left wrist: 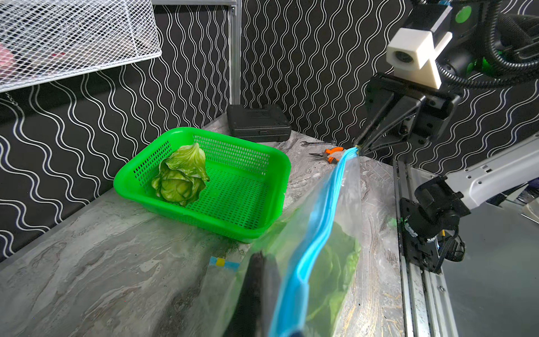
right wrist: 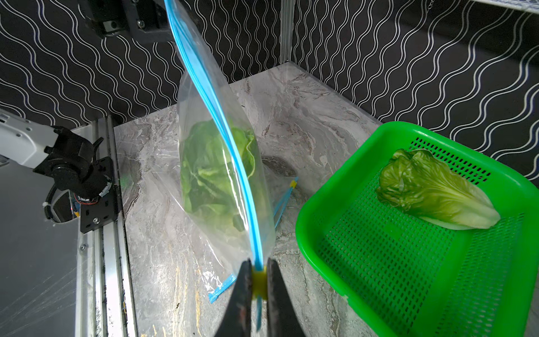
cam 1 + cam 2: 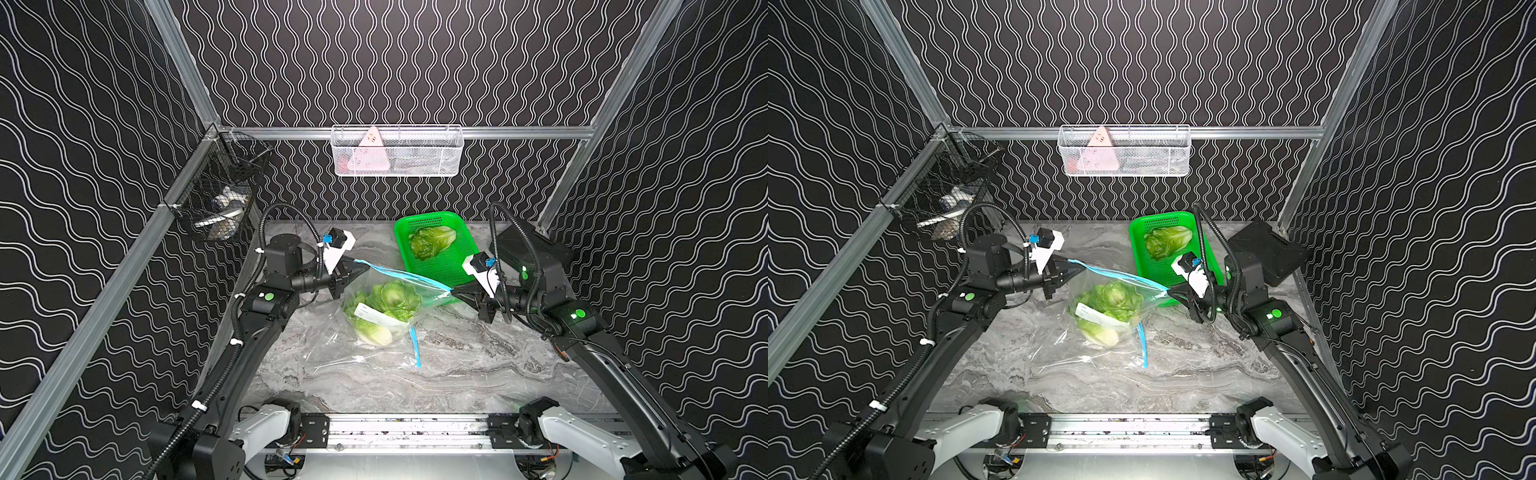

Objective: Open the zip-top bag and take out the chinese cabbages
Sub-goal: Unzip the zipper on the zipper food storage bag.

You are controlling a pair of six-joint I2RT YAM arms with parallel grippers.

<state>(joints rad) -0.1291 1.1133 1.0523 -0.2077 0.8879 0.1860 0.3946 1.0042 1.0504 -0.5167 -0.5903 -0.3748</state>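
Left claw [image 3: 365, 269] and right claw [image 3: 454, 293] each clench one end of the zip-top bag [image 3: 424, 296], blue zip [image 3: 407, 276] taut between them, chinese cabbages [image 3: 388, 299] hanging below.

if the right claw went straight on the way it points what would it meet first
The zip-top bag it pinches: the right claw points along the blue zip, with the left claw at the far end probably next.

Bag [image 3: 386, 307] clr glossy plastic; basket [image 3: 436, 266] perforated plastic; tabletop [image 3: 457, 374] smooth marble-look.
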